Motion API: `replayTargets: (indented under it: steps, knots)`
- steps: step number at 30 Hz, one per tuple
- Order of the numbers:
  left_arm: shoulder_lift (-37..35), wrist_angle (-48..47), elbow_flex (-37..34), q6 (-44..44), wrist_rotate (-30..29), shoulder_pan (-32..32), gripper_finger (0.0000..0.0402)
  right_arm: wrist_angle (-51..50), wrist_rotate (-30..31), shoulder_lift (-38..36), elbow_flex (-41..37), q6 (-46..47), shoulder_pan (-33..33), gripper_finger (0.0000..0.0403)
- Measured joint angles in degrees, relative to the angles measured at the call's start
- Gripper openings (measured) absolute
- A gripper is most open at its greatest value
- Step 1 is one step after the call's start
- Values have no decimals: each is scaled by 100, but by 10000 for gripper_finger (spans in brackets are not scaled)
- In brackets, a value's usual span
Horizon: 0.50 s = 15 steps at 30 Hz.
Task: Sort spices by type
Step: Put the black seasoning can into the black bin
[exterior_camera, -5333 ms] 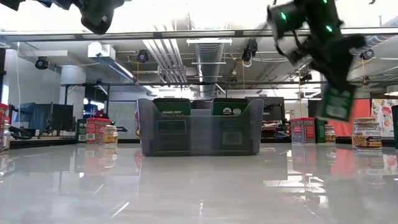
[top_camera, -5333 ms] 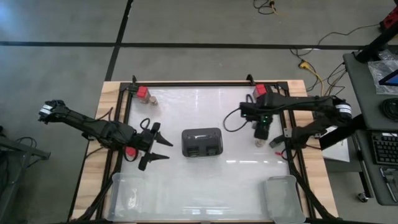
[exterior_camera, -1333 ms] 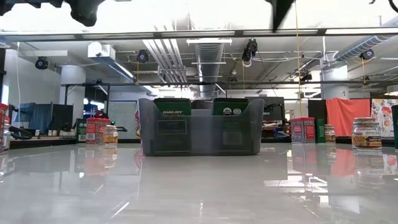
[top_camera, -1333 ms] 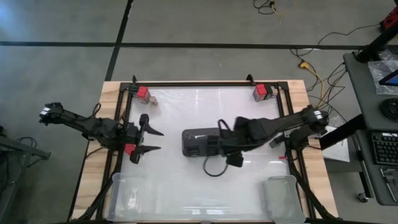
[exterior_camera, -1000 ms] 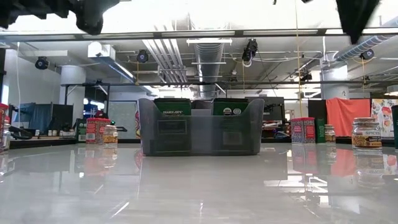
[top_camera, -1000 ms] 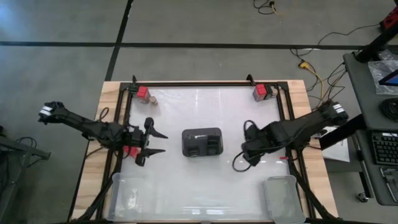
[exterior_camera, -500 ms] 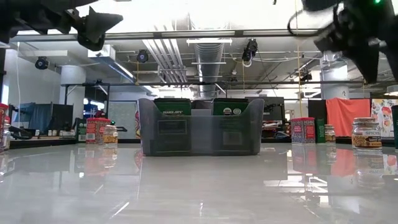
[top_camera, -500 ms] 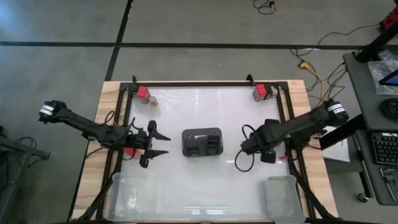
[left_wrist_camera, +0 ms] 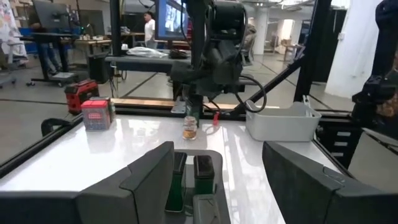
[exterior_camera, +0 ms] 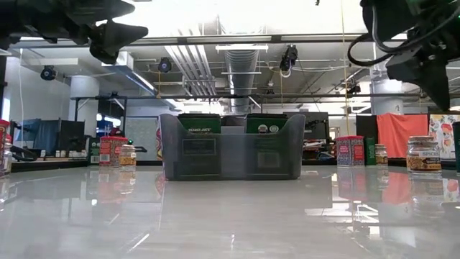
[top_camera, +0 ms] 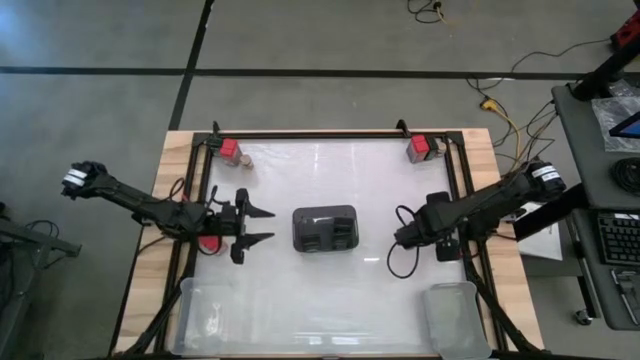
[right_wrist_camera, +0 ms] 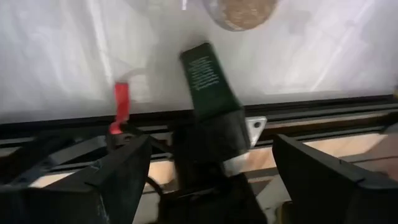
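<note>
Red boxy spices stand at the far left [top_camera: 230, 150] and the far right [top_camera: 420, 148], and a small jar [top_camera: 246, 160] stands beside the left one. The dark slotted holder [top_camera: 325, 230] sits mid-table with three green packs [exterior_camera: 230, 124] in its slots. My left gripper [top_camera: 270, 225] hangs open and level just left of the holder [left_wrist_camera: 194, 186]. My right gripper [right_wrist_camera: 211, 140] is open and points down near the right rail. Below it are a tan-topped jar [right_wrist_camera: 239, 9] and an upright dark green box [right_wrist_camera: 205, 78], and it touches neither.
Clear bins sit at the near left [top_camera: 215, 315] and near right [top_camera: 455, 315]. A black rail [top_camera: 465, 200] frames the table's right side, with a red clip [right_wrist_camera: 121, 102] on it. Another red box [top_camera: 208, 241] lies under the left arm.
My right gripper has come down near the table's right edge and rolled about its own axis. My left gripper has sunk a little beside the holder. A green pack has been added to the holder.
</note>
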Motion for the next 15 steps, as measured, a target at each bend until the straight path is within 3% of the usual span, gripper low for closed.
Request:
replayTargets:
  steps: [10,15]
  knots:
    - [160,11,0,70,2,0,230,86,150,-69,-593,-483,-51,323]
    - [122,27,0,83,2,0,230,153,165,-22,-812,-488,-217,296]
